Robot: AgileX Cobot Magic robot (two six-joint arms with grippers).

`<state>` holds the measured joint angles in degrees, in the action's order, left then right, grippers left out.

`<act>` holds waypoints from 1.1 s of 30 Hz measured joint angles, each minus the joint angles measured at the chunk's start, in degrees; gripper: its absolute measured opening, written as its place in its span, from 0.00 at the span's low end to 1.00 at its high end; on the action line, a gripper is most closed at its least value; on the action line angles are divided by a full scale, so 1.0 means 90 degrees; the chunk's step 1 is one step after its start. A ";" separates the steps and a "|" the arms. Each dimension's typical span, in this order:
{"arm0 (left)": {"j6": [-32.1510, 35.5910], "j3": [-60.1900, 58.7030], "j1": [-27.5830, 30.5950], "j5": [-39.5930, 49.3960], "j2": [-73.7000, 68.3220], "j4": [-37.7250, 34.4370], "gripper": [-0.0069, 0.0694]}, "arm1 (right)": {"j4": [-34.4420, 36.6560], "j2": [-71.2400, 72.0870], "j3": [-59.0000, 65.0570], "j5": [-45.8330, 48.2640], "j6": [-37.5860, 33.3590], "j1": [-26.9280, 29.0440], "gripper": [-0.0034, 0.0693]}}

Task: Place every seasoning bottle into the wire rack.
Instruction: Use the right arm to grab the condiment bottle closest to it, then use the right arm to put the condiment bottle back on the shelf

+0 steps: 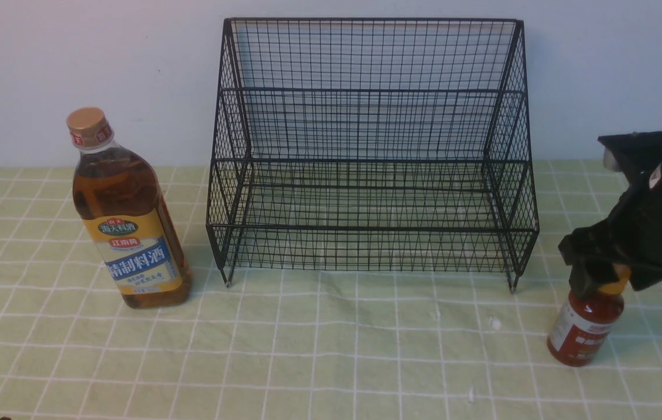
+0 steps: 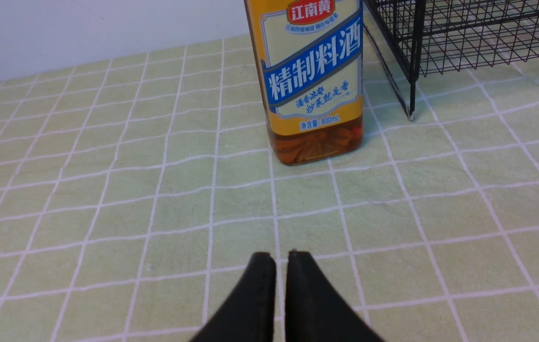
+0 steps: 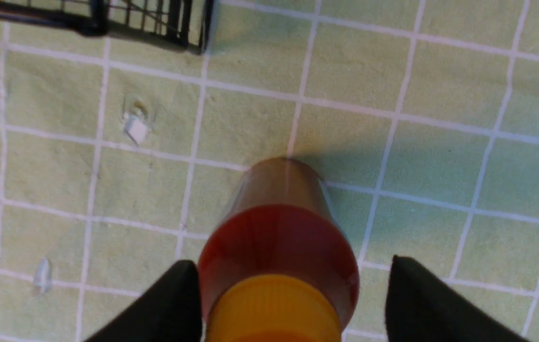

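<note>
The tall seasoning bottle point(image 1: 126, 221) of amber liquid, with a tan cap and a yellow-blue label, stands left of the black wire rack point(image 1: 371, 157). The rack holds nothing. My left gripper point(image 2: 276, 256) is shut and empty, low over the cloth, a short way from that bottle point(image 2: 314, 80). The small red sauce bottle point(image 1: 584, 329) stands slightly tilted at the front right of the rack. My right gripper point(image 1: 605, 280) is at its yellow cap. In the right wrist view this gripper point(image 3: 293, 263) is open around the bottle's point(image 3: 278, 237) neck, with a gap on one side.
A green checked cloth point(image 1: 331, 350) covers the table and a white wall stands behind the rack. Small white scraps point(image 3: 135, 129) lie on the cloth near the rack's right foot point(image 3: 203, 42). The rack's left foot point(image 2: 411, 116) stands close beside the tall bottle.
</note>
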<state>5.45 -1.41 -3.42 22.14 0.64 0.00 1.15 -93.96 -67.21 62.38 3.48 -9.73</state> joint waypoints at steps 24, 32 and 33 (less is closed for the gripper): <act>0.0000 0.0000 0.0000 0.0000 0.0000 0.0000 0.11 | 0.0592 0.1147 -0.2772 0.1208 -0.0279 -0.0945 0.45; 0.0000 0.0000 0.0000 0.0000 0.0000 0.0000 0.11 | 0.0422 -0.0206 -0.3324 0.1203 -0.0279 -0.1115 0.45; 0.0000 0.0000 0.0000 0.0000 0.0000 0.0000 0.11 | 0.0378 -0.0316 -0.3329 0.1203 -0.0279 -0.1115 0.45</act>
<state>5.45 -1.41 -3.42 22.14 0.64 0.00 4.55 -96.81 -97.17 73.20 0.97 -19.77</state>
